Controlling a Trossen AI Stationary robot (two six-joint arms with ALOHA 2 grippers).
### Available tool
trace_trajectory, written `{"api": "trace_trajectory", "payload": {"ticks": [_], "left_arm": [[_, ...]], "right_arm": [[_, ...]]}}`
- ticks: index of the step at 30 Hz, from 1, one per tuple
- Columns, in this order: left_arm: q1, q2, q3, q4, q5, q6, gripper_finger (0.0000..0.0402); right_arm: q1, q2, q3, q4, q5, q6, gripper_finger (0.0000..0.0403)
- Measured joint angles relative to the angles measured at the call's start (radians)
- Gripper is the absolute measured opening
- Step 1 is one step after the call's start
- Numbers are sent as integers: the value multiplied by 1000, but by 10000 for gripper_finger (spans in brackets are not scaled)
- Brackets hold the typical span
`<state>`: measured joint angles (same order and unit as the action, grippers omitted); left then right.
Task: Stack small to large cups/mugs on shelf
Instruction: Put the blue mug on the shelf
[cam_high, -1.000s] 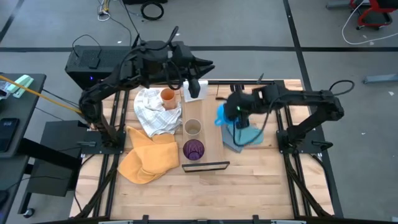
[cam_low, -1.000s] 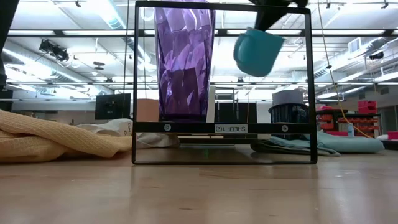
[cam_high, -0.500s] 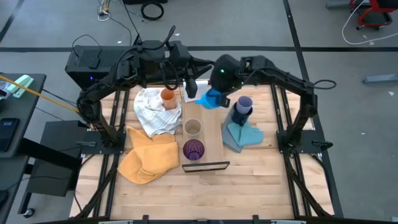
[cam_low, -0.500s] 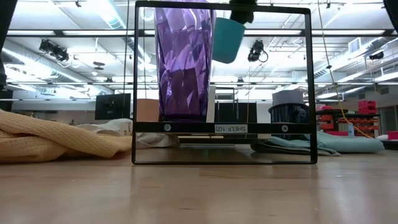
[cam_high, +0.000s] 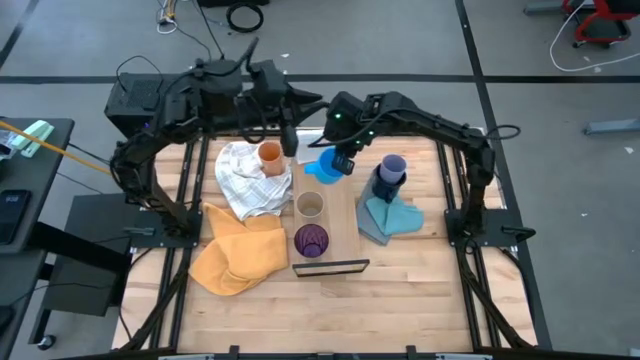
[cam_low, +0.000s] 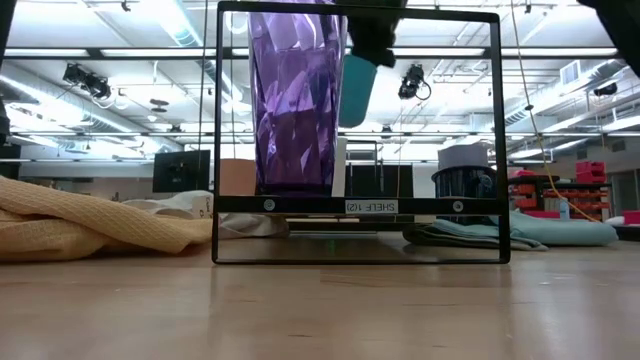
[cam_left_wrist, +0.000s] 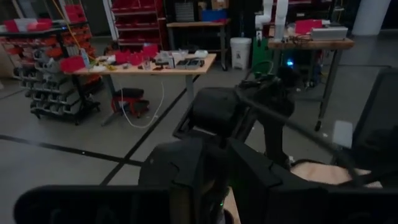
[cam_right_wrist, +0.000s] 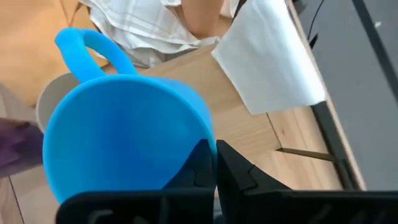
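Note:
My right gripper (cam_high: 343, 158) is shut on the light blue mug (cam_high: 324, 166), held above the far end of the shelf (cam_high: 338, 225), beyond the tan cup (cam_high: 310, 206) and the dark purple tumbler (cam_high: 311, 241), which stand on the plank. In the low view the mug (cam_low: 357, 88) shows high behind the tumbler (cam_low: 296, 100). The orange cup (cam_high: 270, 154) sits on the white cloth (cam_high: 245, 180). The lavender cup (cam_high: 391, 165) rests in the navy mug (cam_high: 384, 186) on the blue cloth (cam_high: 392, 216). My left gripper (cam_high: 289, 138) hovers over the table's far side, left of the mug. My right gripper pinches the light blue mug's rim (cam_right_wrist: 200, 144), one finger inside the mug and one outside, on the side opposite the handle (cam_right_wrist: 93, 46). The fingers (cam_right_wrist: 233, 168) slant steeply down from the table's right. The mug hangs clear of the shelf, its mouth up.
A white box (cam_right_wrist: 267, 56) lies at the shelf's far end. A yellow cloth (cam_high: 238, 255) covers the near left. The shelf's black frame (cam_high: 343, 266) stands at its near end.
My right gripper has carried the light blue mug from above the blue cloth toward the table's left and far side, over the shelf's far end. Its wrist has rolled and the mug has turned from tilted to mouth up. My left arm has drawn back slightly.

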<state>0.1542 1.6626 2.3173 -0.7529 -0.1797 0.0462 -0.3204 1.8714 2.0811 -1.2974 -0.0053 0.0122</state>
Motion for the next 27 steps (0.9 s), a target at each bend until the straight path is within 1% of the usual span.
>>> {"api": "trace_trajectory", "payload": {"ticks": [4,6,9,14,22,27], "left_arm": [[0,-32,1,-5,0,0,77],[0,-40,1,-6,-1,4,75],[-1,-53,0,-21,0,4,73],[-1,-56,1,-38,0,8,78],[-1,-55,1,-47,0,26,76],[-1,-55,1,-49,0,27,79]], "right_arm": [[-17,34,-1,8,2,33,3],[-30,40,-1,18,23,50,3],[-47,46,-1,65,48,86,3],[-73,55,-1,106,50,125,3],[-70,99,0,139,0,150,3],[-63,114,-1,157,-12,162,3]]}}
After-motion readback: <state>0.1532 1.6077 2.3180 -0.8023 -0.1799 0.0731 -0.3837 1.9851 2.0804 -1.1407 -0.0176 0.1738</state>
